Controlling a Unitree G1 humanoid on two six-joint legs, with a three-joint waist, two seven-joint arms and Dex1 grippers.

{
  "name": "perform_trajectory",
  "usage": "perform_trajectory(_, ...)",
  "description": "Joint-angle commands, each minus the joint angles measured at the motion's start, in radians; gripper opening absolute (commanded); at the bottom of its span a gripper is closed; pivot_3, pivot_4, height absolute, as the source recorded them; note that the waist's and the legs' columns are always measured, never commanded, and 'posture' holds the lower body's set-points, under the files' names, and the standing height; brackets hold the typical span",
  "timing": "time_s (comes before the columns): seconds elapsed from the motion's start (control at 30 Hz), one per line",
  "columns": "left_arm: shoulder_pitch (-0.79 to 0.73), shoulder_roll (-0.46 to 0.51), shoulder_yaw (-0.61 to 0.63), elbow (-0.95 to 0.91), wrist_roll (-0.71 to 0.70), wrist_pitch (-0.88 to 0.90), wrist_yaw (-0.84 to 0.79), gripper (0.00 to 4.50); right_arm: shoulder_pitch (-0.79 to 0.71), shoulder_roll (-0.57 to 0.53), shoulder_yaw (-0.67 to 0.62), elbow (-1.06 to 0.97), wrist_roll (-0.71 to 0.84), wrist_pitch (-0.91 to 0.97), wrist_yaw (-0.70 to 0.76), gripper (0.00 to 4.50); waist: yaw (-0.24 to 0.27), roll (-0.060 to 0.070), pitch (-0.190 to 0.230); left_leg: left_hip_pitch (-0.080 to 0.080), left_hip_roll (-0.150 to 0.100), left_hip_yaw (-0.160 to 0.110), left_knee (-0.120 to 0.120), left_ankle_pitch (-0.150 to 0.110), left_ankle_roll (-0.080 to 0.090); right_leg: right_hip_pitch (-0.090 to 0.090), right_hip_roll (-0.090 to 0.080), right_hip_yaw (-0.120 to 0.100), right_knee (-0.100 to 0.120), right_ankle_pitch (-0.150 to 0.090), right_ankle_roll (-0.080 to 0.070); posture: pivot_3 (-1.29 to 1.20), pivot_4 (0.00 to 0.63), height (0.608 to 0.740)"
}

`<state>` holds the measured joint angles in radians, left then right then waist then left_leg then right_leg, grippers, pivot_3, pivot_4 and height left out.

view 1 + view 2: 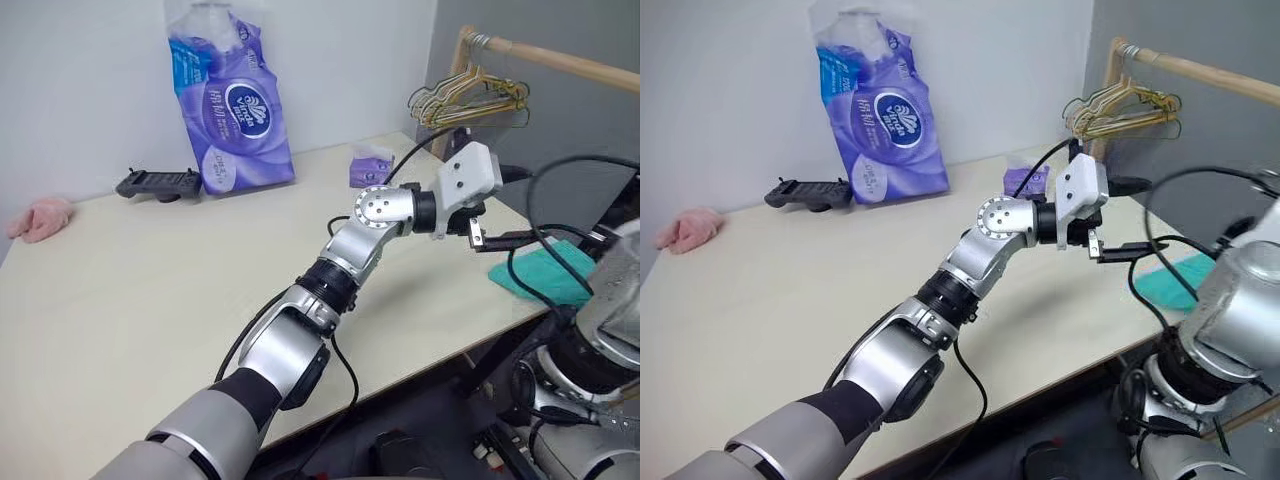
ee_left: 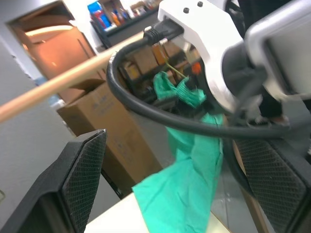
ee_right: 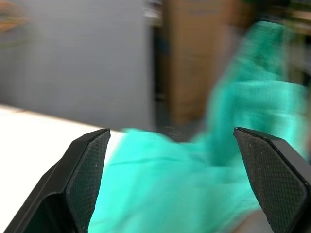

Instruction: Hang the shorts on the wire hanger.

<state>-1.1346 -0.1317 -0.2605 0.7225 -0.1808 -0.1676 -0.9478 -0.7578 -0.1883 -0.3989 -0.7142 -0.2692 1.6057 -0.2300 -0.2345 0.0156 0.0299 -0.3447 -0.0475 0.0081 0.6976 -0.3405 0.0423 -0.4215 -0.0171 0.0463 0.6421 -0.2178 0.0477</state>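
The left gripper (image 2: 175, 179) had its fingers spread wide with nothing between them, reaching out past the right-hand edge of the table (image 1: 150, 300). The right gripper (image 3: 187, 179) was wide apart too and empty. The shorts (image 1: 545, 270) were draped over the table's right edge, teal cloth trailing off it, just beside the left gripper. A bunch of pale hangers (image 1: 470, 98) hung on the wooden rail (image 1: 560, 60) behind.
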Motion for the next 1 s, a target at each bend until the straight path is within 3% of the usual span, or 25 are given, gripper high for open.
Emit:
perform_trajectory(0.03, -0.003, 0.064, 0.085, -0.021, 0.004, 0.017, 0.083, 4.5, 0.0, 0.043, 0.08, 0.022, 0.127, -0.055, 0.139, 4.33, -0.014, 0.0, 0.0, 0.0, 0.0, 0.0, 0.0, 0.0, 0.0, 0.0, -0.001, 0.0, 0.0, 0.0, 0.0, -0.3, 0.011, 0.74)
perform_trajectory(0.17, 0.122, 0.189, 0.169, -0.074, 0.049, 0.092, 0.297, 4.5, 0.079, 0.041, 0.119, 0.179, 0.21, -0.323, 0.247, 4.33, -0.019, 0.0, 0.0, 0.001, 0.0, -0.003, -0.001, 0.0, 0.0, 0.0, -0.003, -0.002, 0.001, 0.0, 0.0, -0.24, 0.015, 0.74)
perform_trajectory(0.27, 0.298, 0.25, 0.23, -0.224, 0.064, 0.212, 0.438, 4.5, 0.088, 0.049, 0.111, 0.35, 0.243, -0.496, 0.26, 4.33, -0.015, 0.0, 0.0, 0.001, 0.001, -0.004, -0.001, 0.0, -0.001, 0.0, -0.004, -0.002, 0.002, 0.003, -0.006, -0.18, 0.016, 0.74)
perform_trajectory(0.37, 0.535, 0.343, 0.215, -0.455, 0.108, 0.297, 0.437, 4.5, 0.036, 0.076, 0.093, 0.515, 0.292, -0.603, 0.256, 4.33, -0.009, -0.002, 0.001, 0.002, 0.001, -0.005, -0.001, 0.0, -0.001, 0.0, -0.004, -0.003, 0.004, 0.004, -0.007, -0.09, 0.021, 0.74)
perform_trajectory(0.47, 0.662, 0.406, 0.211, -0.628, 0.105, 0.367, 0.438, 4.5, -0.012, 0.088, 0.099, 0.605, 0.337, -0.65, 0.258, 4.33, 0.022, -0.002, 0.002, 0.003, 0.002, -0.007, -0.002, -0.001, -0.002, -0.001, -0.004, -0.004, 0.006, 0.005, -0.009, -0.04, 0.024, 0.74)
perform_trajectory(0.7, 0.695, 0.473, 0.265, -0.739, 0.056, 0.473, 0.521, 4.5, -0.073, 0.095, 0.195, 0.66, 0.411, -0.653, 0.308, 4.33, 0.155, -0.006, 0.003, 0.001, 0.001, -0.009, 0.0, -0.001, -0.004, 0.0, -0.005, -0.007, 0.004, 0.008, -0.012, 0.01, 0.021, 0.74)
perform_trajectory(1.0, 0.678, 0.537, 0.235, -0.809, -0.147, 0.607, 0.379, 4.5, -0.074, 0.073, 0.264, 0.787, 0.405, -0.755, 0.319, 4.33, 0.196, -0.006, 0.002, 0.001, 0.001, -0.008, 0.0, -0.001, -0.006, -0.001, -0.005, -0.008, 0.003, 0.008, -0.013, 0.0, 0.018, 0.74)
